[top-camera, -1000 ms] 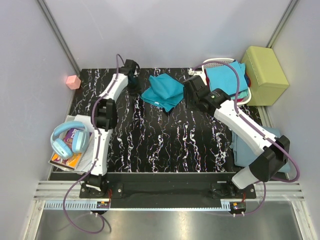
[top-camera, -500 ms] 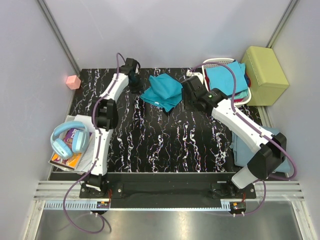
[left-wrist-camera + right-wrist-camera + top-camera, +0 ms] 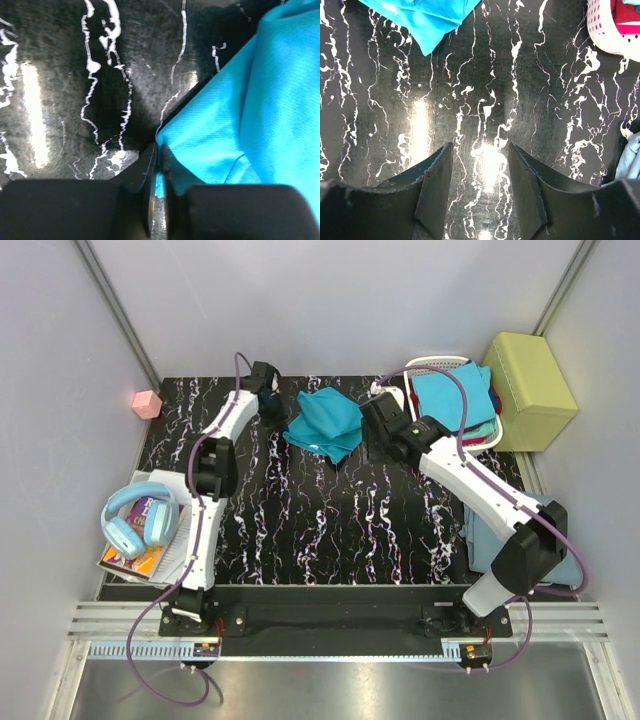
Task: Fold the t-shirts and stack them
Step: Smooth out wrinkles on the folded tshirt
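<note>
A crumpled teal t-shirt lies at the back middle of the black marbled table. My left gripper is at the shirt's left edge. In the left wrist view its jaws are pinched together on a corner of the teal cloth. My right gripper hovers just right of the shirt, open, with only bare table between its fingertips. The shirt's corner shows ahead of it. A bright blue t-shirt lies over a red one in the basket. A grey-blue t-shirt lies at the table's right edge.
A white slatted basket stands at the back right, with its rim in the right wrist view. A yellow-green padded box is beside it. Blue headphones rest on books at the left edge. A pink cube sits at the back left.
My left gripper has moved right to the teal shirt's edge and closed on its corner. The right arm has shifted slightly left and toward the back, jaws unchanged.
</note>
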You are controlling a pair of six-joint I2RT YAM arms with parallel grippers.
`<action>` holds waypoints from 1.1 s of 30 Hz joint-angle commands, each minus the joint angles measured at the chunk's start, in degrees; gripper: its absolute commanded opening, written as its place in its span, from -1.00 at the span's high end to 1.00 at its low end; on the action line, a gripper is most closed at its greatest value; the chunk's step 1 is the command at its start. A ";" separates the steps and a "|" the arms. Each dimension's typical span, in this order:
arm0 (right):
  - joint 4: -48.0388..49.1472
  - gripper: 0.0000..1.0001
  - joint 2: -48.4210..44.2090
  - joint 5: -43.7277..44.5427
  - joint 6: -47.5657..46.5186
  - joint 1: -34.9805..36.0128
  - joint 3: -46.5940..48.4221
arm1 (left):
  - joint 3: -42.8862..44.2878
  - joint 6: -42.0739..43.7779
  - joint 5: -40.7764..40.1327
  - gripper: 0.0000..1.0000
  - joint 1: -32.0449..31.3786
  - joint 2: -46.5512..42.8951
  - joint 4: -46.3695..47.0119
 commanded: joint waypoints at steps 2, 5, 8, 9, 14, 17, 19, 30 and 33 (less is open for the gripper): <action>0.86 -0.10 0.93 0.03 -0.20 -0.47 1.57 | -9.01 1.18 0.42 0.95 -2.64 -6.26 1.38; 1.29 -0.11 1.19 -0.15 0.42 -0.47 1.74 | -17.00 1.27 -1.86 1.00 -5.10 -11.45 2.87; 2.00 -0.10 0.84 -0.76 1.21 -0.47 1.39 | -27.88 0.57 -3.36 1.00 -6.95 -16.72 4.54; 2.17 -0.10 0.75 -1.28 1.64 -0.47 1.04 | -30.10 0.05 -3.62 1.00 -7.39 -18.04 4.98; 2.88 -0.09 -0.12 -2.69 3.05 -0.47 -0.36 | -43.44 -0.66 -5.73 1.00 -9.59 -26.48 8.23; 3.49 -0.09 -0.91 -3.84 3.84 -0.47 -1.68 | -49.34 -0.93 -6.26 1.00 -10.64 -30.53 9.64; 4.02 -0.09 -1.88 -4.45 4.46 -0.47 -3.09 | -51.99 -1.10 -6.44 1.00 -11.08 -33.15 10.34; 5.34 -0.12 2.14 -6.03 2.53 -0.47 -0.55 | -59.21 -2.33 -12.76 -0.14 -12.40 -47.82 13.33; 5.25 -0.12 5.31 -7.17 2.35 -0.47 2.09 | -58.25 -2.68 -15.40 -0.61 -12.40 -51.70 13.25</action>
